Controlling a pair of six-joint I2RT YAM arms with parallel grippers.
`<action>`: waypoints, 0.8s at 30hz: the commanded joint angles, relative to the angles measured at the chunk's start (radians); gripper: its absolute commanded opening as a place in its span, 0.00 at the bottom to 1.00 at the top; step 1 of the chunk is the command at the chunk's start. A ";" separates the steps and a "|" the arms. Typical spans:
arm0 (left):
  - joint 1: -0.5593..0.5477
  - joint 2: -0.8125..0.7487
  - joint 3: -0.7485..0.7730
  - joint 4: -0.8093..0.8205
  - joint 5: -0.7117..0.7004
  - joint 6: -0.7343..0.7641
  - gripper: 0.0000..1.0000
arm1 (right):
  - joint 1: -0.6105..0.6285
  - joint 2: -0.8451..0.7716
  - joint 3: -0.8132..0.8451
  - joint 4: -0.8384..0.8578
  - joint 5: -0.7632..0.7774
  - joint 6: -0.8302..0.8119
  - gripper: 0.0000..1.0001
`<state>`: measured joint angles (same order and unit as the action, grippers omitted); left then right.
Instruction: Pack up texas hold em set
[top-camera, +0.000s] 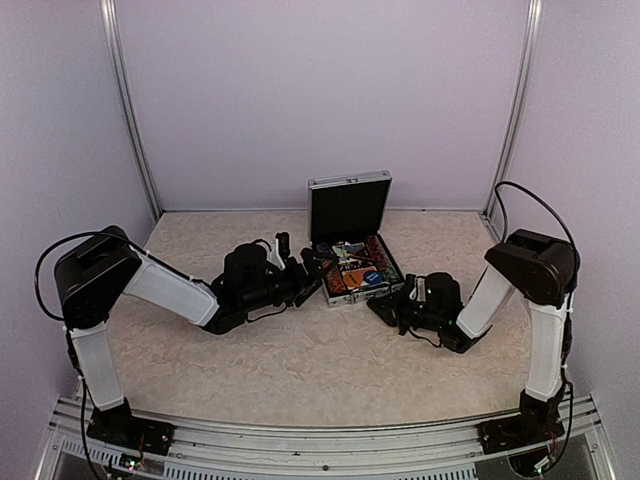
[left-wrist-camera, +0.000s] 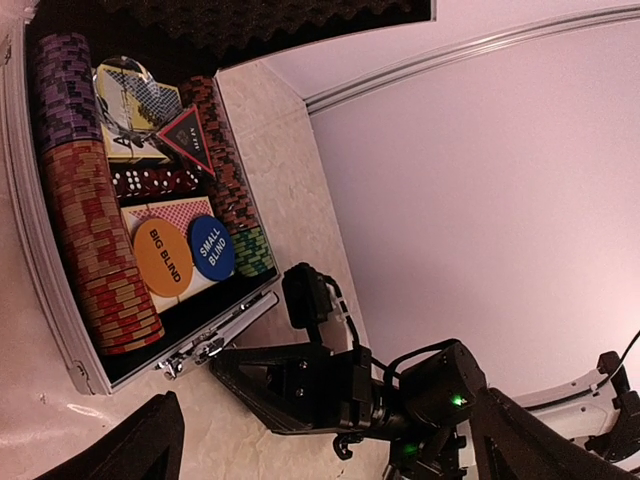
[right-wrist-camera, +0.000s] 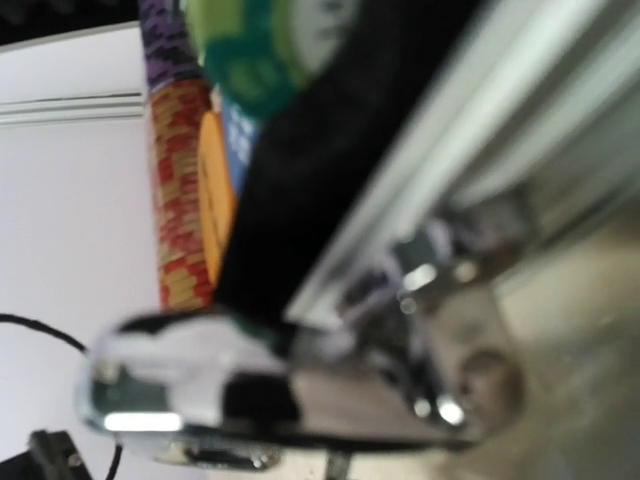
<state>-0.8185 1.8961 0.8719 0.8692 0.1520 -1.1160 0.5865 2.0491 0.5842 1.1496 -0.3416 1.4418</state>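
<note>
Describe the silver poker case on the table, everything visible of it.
The small silver aluminium briefcase lies open on the beige table, its lid upright at the far side, lined with black ridged foam. The black-lined base holds red chips, purple chips, dark dice, card decks, an orange BIG BLIND disc, a blue SMALL BLIND disc and a dark triangular marker. Chrome latches line its front edge, where the right gripper sits shut; contact is unclear.
</note>
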 joint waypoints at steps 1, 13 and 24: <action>0.008 -0.055 -0.032 0.039 0.027 0.016 0.99 | 0.006 -0.054 0.057 -0.160 0.010 -0.025 0.00; 0.034 -0.123 -0.116 0.063 0.054 -0.001 0.99 | -0.026 -0.169 0.210 -0.469 -0.041 -0.040 0.00; 0.043 -0.085 -0.139 0.112 0.066 -0.013 0.99 | -0.044 -0.192 0.271 -0.475 -0.082 0.045 0.00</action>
<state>-0.7799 1.7905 0.7395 0.9203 0.2035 -1.1213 0.5587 1.9087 0.7910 0.5797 -0.4122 1.4742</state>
